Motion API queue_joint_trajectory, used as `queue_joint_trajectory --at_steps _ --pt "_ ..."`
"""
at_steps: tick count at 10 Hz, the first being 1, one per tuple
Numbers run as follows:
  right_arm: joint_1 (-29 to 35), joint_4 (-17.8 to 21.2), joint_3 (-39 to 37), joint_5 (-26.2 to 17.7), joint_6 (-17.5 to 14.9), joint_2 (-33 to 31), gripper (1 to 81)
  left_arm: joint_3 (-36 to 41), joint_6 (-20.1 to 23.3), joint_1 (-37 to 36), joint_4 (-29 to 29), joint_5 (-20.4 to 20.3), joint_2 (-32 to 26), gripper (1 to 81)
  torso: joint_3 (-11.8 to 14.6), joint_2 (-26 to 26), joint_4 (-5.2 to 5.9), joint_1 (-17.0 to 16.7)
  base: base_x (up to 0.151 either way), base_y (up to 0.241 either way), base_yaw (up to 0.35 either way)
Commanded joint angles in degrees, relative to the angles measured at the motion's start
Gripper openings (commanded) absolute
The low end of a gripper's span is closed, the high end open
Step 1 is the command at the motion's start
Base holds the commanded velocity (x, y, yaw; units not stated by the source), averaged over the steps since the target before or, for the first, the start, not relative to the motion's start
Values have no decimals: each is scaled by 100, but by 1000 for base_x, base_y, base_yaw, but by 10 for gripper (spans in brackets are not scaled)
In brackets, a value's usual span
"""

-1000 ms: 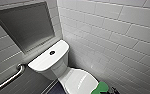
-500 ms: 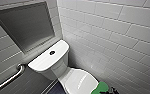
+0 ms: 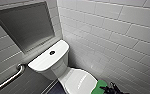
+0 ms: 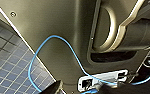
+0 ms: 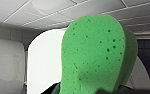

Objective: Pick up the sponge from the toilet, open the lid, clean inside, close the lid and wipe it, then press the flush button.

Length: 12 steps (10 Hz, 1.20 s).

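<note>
The white toilet (image 3: 63, 72) stands in the corner with its lid (image 3: 78, 81) down. The dark flush button (image 3: 52, 52) sits in the middle of the tank top. At the lid's front right edge is the green sponge (image 3: 99, 88), with my right gripper (image 3: 110, 89) on it. In the right wrist view the sponge (image 5: 96, 55) stands upright between the dark fingers, with the white lid (image 5: 43, 67) behind it. My left gripper (image 4: 83, 89) hangs beside the robot's own body above the tiled floor (image 4: 8, 65), its jaws apart with nothing between them.
White tiled walls (image 3: 116, 37) close in behind and to the right of the toilet. A framed grey panel (image 3: 23, 25) sits above the tank, and a metal grab bar (image 3: 8, 78) runs along the left wall. A blue cable (image 4: 36, 60) loops across the robot's body.
</note>
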Motion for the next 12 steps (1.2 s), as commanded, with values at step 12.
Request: queue_joint_trajectory --at_steps 12 --pt "364 -111 -1301 5 11 703 811 35 -2 294 -63 472 -147 811 0 0 0 0 0 0 0"
